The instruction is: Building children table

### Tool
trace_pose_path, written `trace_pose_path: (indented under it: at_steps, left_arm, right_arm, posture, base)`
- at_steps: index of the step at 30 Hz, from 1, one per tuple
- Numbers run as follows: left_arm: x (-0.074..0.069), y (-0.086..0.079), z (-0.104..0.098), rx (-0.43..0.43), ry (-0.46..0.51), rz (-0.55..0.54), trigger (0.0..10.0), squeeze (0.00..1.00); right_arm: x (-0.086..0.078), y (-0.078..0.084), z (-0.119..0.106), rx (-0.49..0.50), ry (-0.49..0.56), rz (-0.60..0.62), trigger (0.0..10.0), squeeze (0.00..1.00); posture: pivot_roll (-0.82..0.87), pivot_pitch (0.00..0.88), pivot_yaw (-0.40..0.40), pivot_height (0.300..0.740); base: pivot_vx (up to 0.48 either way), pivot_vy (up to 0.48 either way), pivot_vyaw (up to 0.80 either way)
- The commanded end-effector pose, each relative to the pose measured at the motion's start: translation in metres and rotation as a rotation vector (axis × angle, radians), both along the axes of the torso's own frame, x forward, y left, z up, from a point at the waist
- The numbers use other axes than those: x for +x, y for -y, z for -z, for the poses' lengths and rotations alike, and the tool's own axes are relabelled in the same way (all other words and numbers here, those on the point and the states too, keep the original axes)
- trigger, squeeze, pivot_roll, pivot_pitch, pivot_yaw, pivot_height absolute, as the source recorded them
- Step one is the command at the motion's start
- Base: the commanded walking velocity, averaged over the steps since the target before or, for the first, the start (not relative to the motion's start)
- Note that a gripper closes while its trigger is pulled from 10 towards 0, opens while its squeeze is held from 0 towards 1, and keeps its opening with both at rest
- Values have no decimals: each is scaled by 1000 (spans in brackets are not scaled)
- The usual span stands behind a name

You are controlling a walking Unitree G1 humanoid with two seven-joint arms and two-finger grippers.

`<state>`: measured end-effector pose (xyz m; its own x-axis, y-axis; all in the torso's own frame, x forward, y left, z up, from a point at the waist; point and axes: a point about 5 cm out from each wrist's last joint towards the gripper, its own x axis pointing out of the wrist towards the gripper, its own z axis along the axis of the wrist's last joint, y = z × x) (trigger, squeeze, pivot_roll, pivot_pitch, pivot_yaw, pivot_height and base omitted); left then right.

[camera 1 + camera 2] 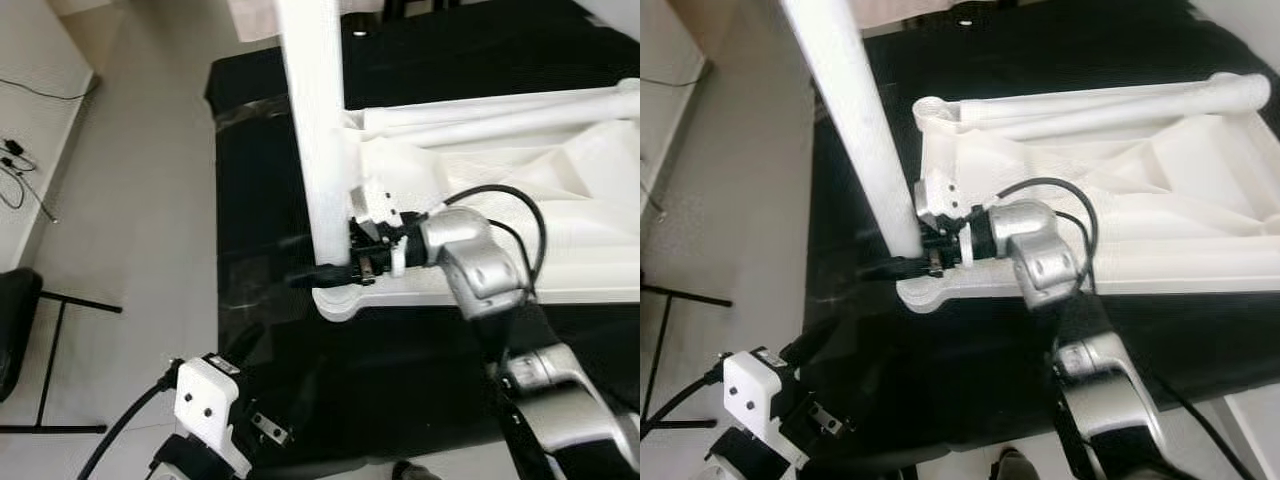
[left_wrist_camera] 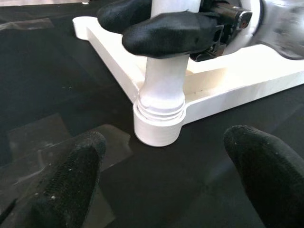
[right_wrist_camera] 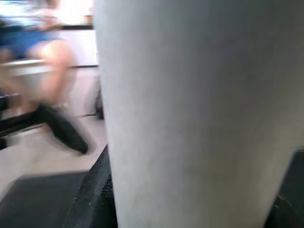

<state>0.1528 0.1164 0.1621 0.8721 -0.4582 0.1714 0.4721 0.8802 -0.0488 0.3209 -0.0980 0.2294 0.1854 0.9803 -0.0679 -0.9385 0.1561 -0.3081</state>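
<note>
The white table top (image 1: 560, 200) lies upside down on a black mat (image 1: 260, 180). A white table leg (image 1: 315, 120) stands upright in the top's near-left corner socket (image 1: 340, 300), and its threaded end (image 2: 159, 107) is only resting in the round socket (image 2: 156, 130). My right gripper (image 1: 335, 270) is shut on the leg just above the socket, with its black fingers (image 2: 166, 33) wrapped round it. In the right wrist view the leg (image 3: 190, 114) is pressed close. My left gripper (image 2: 166, 190) is open, low over the mat and a short way from the socket.
Long white rounded pieces (image 1: 1090, 100) lie along the far side of the upturned top. Pale floor (image 1: 140, 220) runs to the left of the mat, with a black stand (image 1: 50, 350) and cables (image 1: 20, 170) there. A blurred person (image 3: 42, 52) is in the background.
</note>
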Motion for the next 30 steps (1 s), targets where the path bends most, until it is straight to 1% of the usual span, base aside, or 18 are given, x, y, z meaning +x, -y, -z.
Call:
trace_pose_path:
  at_steps: [1, 2, 3, 4, 8, 12, 13, 14, 15, 16, 19, 21, 22, 24, 26, 27, 28, 30]
  left_arm:
    - [-1, -2, 4, 23, -21, 4, 10000, 0]
    - [-1, -3, 4, 24, -21, 3, 10000, 0]
    - [-1, -3, 4, 24, -21, 3, 10000, 0]
    - [-1, -4, 4, 26, -21, 3, 10000, 0]
    - [1, -5, 5, 30, -21, 8, 10000, 0]
    - [2, -5, 6, 32, -22, 11, 10000, 0]
    - [2, -5, 7, 32, -23, 12, 10000, 0]
    - [2, -5, 7, 32, -23, 12, 10000, 0]
    - [2, -5, 7, 33, -23, 11, 10000, 0]
    - [2, -4, 7, 33, -23, 9, 10000, 0]
    - [2, -4, 7, 33, -23, 9, 10000, 0]
    - [2, -4, 7, 33, -23, 8, 10000, 0]
    - [1, -4, 6, 32, -22, 6, 10000, 0]
    - [1, -4, 6, 32, -22, 6, 10000, 0]
    - [0, -3, 5, 29, -23, 8, 10000, 0]
    - [0, -3, 5, 29, -23, 8, 10000, 0]
    - [-1, -2, 5, 28, -23, 9, 10000, 0]
    - [-2, -2, 4, 26, -24, 10, 10000, 0]
  right_arm:
    - [-1, 18, 35, 32, -70, 481, 0, 0]
    - [-7, 32, 47, 42, -60, 797, 0, 0]
    - [-7, 32, 47, 42, -60, 797, 0, 0]
    - [-25, 42, 64, 31, -122, 983, 0, 0]
    - [-46, 42, 78, -17, -143, 1051, 0, 0]
    - [-46, 37, 78, -20, -142, 1025, 0, 0]
    - [-41, 29, 76, -8, -147, 980, 2000, 0]
    - [-41, 29, 76, -8, -147, 980, 2000, 0]
    - [-37, 20, 74, 13, -156, 923, 9647, 0]
    - [-33, 8, 68, 77, -198, 777, 10000, 1000]
    - [-33, 8, 68, 77, -198, 777, 10000, 1000]
    - [-32, 0, 64, 122, -225, 675, 10000, 1000]
    - [-30, -8, 51, 165, -220, 527, 10000, 1000]
    - [-30, -8, 51, 165, -220, 527, 10000, 1000]
    - [-28, -14, 24, 164, -158, 243, 10000, 1000]
    - [-28, -14, 24, 164, -158, 243, 10000, 1000]
    - [-25, -14, 13, 137, -122, 136, 10000, 0]
    - [-23, -13, 7, 94, -103, 39, 10000, 0]
  posture:
    - [40, 271, 92, 740]
    - [40, 271, 92, 740]
    - [40, 271, 92, 740]
    - [32, 275, 93, 740]
    - [28, 253, 98, 740]
    - [30, 246, 98, 740]
    - [29, 243, 97, 740]
    - [29, 243, 97, 740]
    - [32, 242, 97, 740]
    - [44, 245, 90, 740]
    - [44, 245, 90, 740]
    - [44, 245, 90, 740]
    - [50, 251, 90, 740]
    - [50, 251, 90, 740]
    - [63, 257, 90, 740]
    - [63, 257, 90, 740]
    - [69, 258, 93, 740]
    - [77, 261, 96, 740]
  base:
    - [0, 0, 0]
    - [0, 0, 0]
    - [0, 0, 0]
    - [0, 0, 0]
    - [0, 0, 0]
    - [0, 0, 0]
    - [0, 0, 0]
    - [0, 0, 0]
    - [0, 0, 0]
    - [0, 0, 0]
    - [0, 0, 0]
    - [0, 0, 0]
    - [0, 0, 0]
    - [0, 0, 0]
    - [0, 0, 0]
    - [0, 0, 0]
    - [0, 0, 0]
    - [0, 0, 0]
